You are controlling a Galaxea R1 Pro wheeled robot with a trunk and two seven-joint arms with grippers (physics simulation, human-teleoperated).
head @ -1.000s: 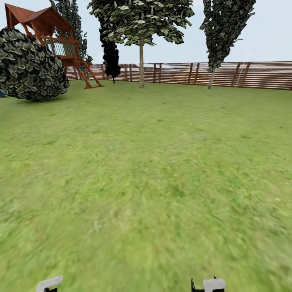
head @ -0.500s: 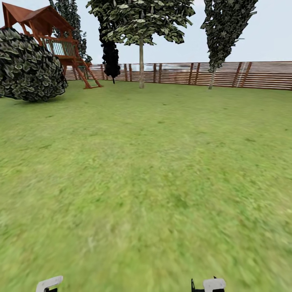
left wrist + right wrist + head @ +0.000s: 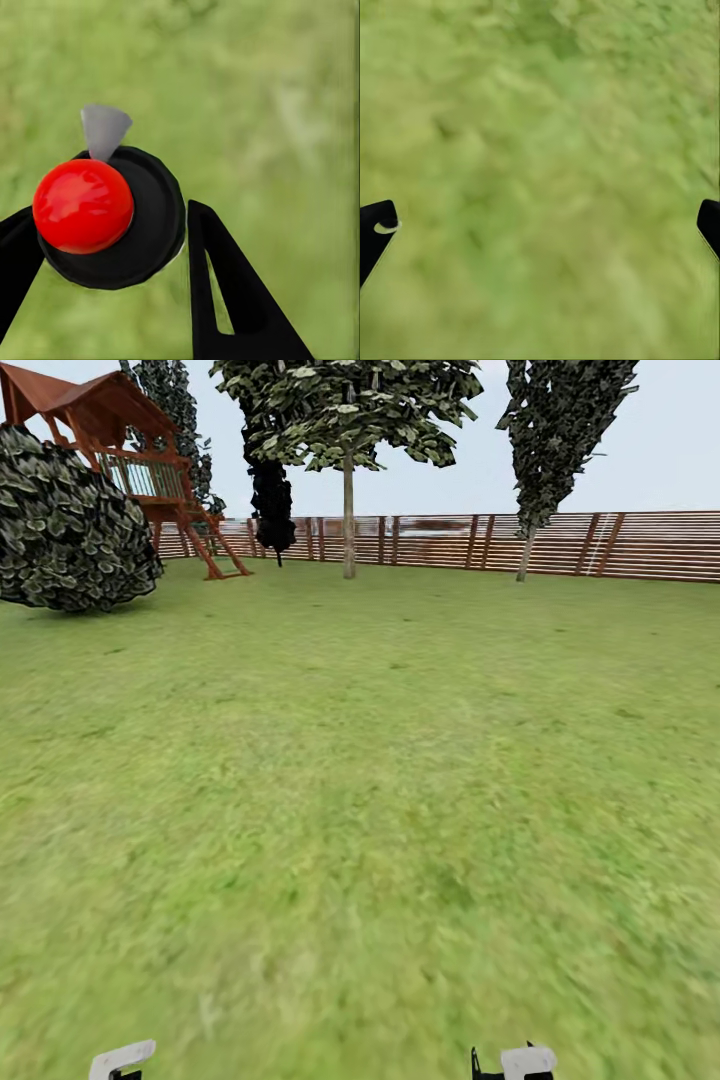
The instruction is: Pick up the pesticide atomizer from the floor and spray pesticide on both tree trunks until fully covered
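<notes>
- While out on the garden lawn [image 3: 360,810], facing the fence [image 3: 600,545] and thin trees [image 3: 348,530], arms tucked low, probably for travel.
- At left tool [image 3: 109,214]: black round thing with red ball [image 3: 142,225] between the prongs, maybe the pesticide atomizer; can't tell if clamped.
- At right tool [image 3: 545,206]: spread wide, just grass between.

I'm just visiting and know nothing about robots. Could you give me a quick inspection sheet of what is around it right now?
Surface: green lawn, open and flat.
Job's things: trees ahead on the lawn, and maybe the red dome on a black disc that sits between the left tool's fingers; I cannot tell what it is.
Clutter: nothing else seen.
Grippers: left tool has its fingers either side of the disc, grip unclear; right tool is wide open over grass.
Cables: nothing seen.
Surroundings: brown slat fence, wooden playhouse, round bush, thin-trunked tree, all far off.
</notes>
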